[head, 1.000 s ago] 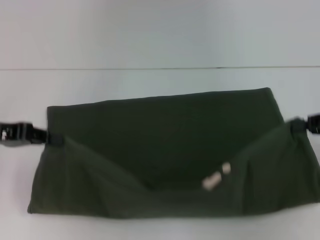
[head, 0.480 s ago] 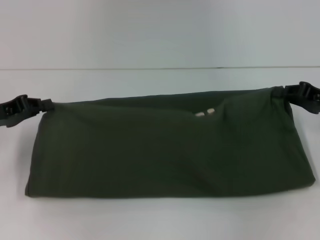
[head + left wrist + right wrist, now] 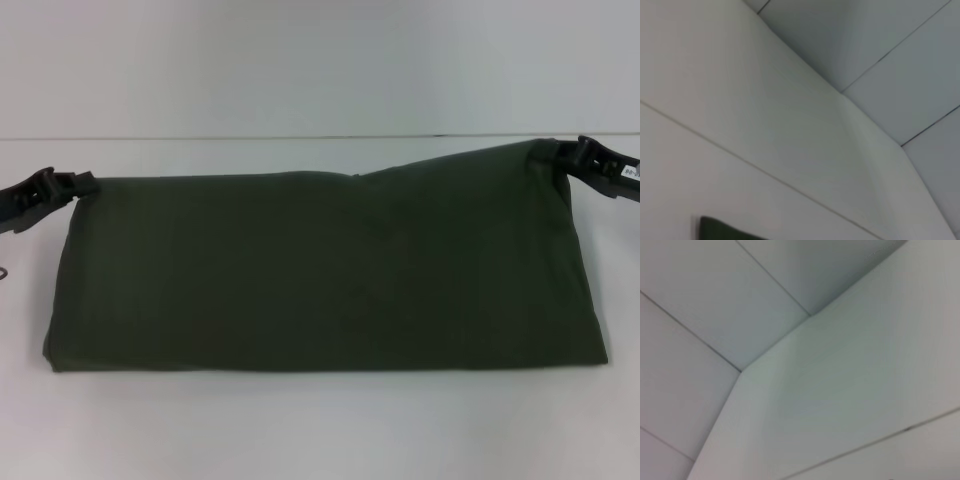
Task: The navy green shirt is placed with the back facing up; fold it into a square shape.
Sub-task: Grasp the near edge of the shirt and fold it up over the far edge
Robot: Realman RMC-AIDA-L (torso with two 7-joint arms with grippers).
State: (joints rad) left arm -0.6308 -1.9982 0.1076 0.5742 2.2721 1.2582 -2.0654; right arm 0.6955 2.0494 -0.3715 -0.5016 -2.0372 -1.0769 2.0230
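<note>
The dark green shirt lies folded into a wide band across the white worktop, plain side up, with nothing else on the surface near it. A seam in the worktop runs just beyond its far edge. The left pincer reaches in low from the left and pinches the shirt's far left corner. The right pincer comes in from the right, pinching the far right corner, which sits slightly raised.
</note>
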